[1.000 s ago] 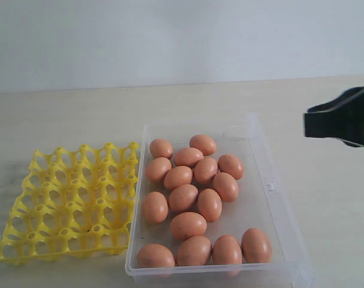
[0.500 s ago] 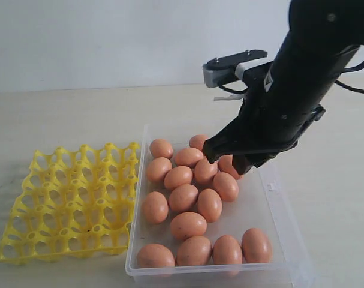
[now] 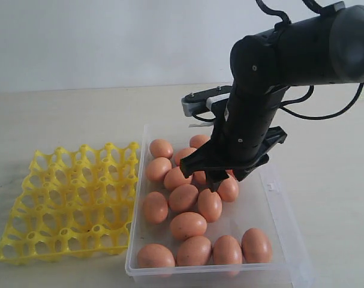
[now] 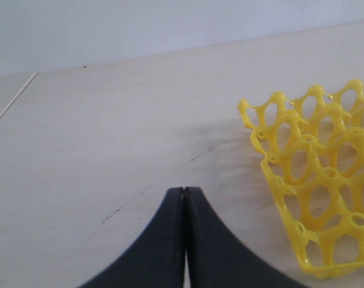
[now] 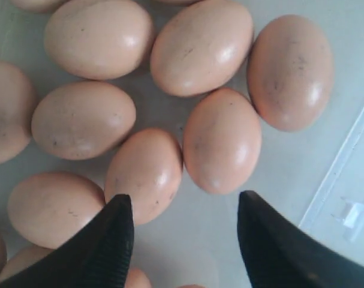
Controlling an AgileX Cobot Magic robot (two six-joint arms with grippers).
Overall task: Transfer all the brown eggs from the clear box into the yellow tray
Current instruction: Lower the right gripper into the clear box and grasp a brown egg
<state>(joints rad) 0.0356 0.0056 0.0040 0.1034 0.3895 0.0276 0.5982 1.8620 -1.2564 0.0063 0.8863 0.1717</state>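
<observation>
In the exterior view, your right end effector (image 3: 223, 179) hangs low over the clear box (image 3: 273, 191) in the middle of the frame. It is spread and empty, above the upper cluster of the brown eggs (image 3: 188, 225). Every egg you can see lies in the box. The yellow tray (image 3: 74, 204), at the lower left and just beside the box on the tabletop (image 3: 80, 114), shows only bare cups.

In the left wrist view, your left end effector (image 4: 183, 192) is pressed together on nothing, over bare tabletop, with a corner of the tray at the right of the frame.

In the right wrist view, the spread fingers frame two eggs that look to be touching: the middle egg (image 5: 220, 141) and its neighbour (image 5: 144, 175) to the lower left. Choose one, I would say the middle egg. Centre the gap across its narrow width before you descend, so that no finger lands on the neighbour. Then close softly and lift straight up, since a shell will not forgive a hard squeeze
</observation>
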